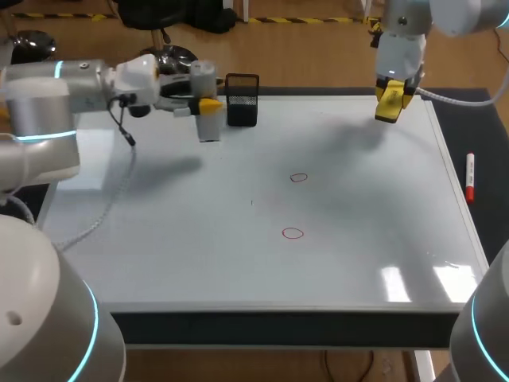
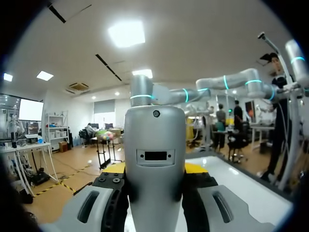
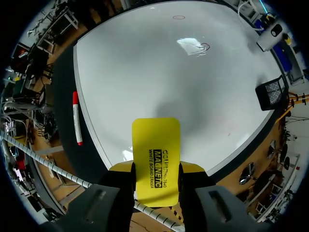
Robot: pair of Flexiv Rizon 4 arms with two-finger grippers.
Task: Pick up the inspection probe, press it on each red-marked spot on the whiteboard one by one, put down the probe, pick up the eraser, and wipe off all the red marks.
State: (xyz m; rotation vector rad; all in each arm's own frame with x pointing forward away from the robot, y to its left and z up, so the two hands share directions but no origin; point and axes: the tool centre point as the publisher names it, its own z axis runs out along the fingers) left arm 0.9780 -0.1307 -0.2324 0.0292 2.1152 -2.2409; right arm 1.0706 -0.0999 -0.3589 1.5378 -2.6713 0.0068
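**Though loaded on both sides, open in the middle**

Where nearest the robot, bare whiteboard point(image 1: 238, 278), from the near edge across to both side edges. Past that, just right of centre, two small red rings: near red mark point(image 1: 293, 232), then far red mark point(image 1: 298, 177) at its 12 o'clock, both well apart from either gripper, free board all round. Off the right edge at 3 o'clock, a red marker point(image 1: 470, 177) on the dark mat point(image 1: 477, 135). By the far edge, at 11 o'clock from the marks: left gripper point(image 1: 208, 104), clamped from two sides on the grey probe point(image 1: 208, 126), a black mesh holder point(image 1: 242, 101) just beside at its 3 o'clock. At 1 o'clock, by the far right corner: right gripper point(image 3: 156, 169), closed on the yellow eraser point(image 3: 156, 142), raised above the board, shadow on the surface below.
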